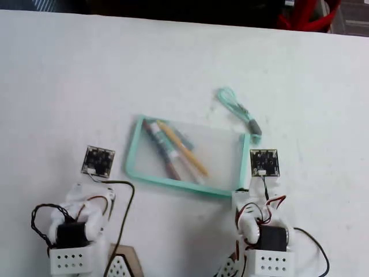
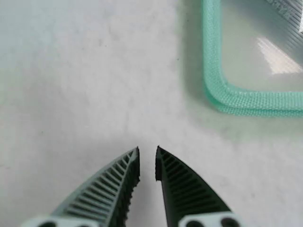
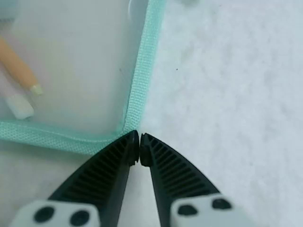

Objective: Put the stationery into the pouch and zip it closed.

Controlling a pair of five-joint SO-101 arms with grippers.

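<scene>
Mint-green webbing frames the clear pouch (image 1: 131, 154), which lies flat mid-surface, nearer the edge where my arms stand. The stationery (image 1: 176, 150), a few pens and pencils, lies slantwise inside it, so I judge that zipping is what remains. I cannot tell whether the zip is open or shut.

To do it well, one arm should pin the pouch flat on the surface (image 1: 69, 75) while the other takes the grey zip pull (image 1: 253, 126) and draws it straight along the webbing. The pull needs a low, steady line, or the light pouch will slide or buckle. The pull sits at the pouch's far right corner, and its green cord (image 1: 229, 99) trails toward the far edge.

My right fingers (image 3: 135, 144) are together, gripping nothing I can see, with their tips right at the pouch's near right corner. The pull lies past them, at the other end of that short side. My left fingers (image 2: 136, 161) are slightly apart over bare surface, near the pouch's near left corner but not touching it.
</scene>
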